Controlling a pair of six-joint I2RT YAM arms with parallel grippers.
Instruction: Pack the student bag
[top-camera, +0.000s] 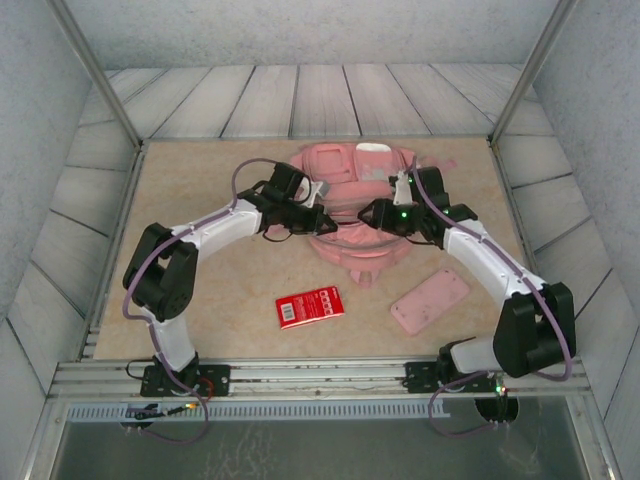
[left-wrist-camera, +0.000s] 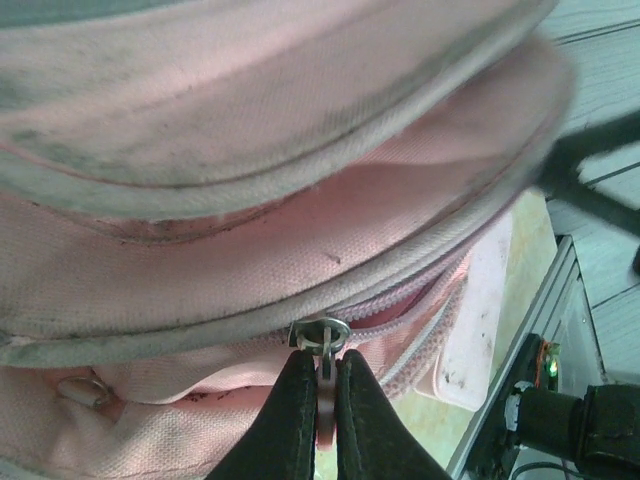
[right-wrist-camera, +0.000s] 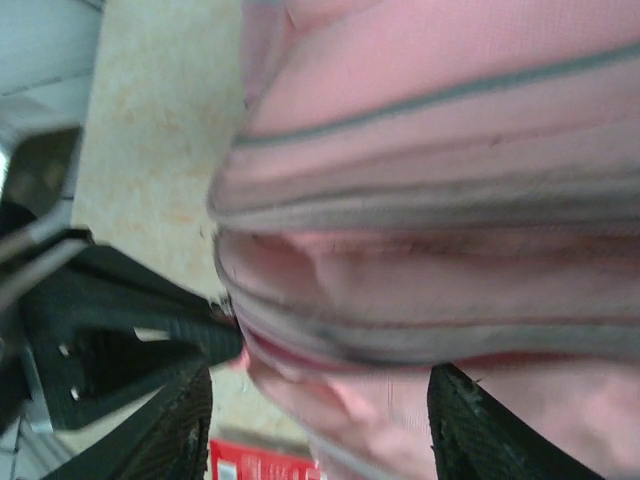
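student bag (top-camera: 350, 215) lies on the counter (top-camera: 200, 290) toward its far edge, between both arms; left jaws pinched tight on the zip pull (left-wrist-camera: 320, 334) at the bag's opening; right jaws stand well apart, bag fabric between them

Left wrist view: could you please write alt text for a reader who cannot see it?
The left gripper is shut on the metal zip pull of the pink student bag; beige table shows at right.
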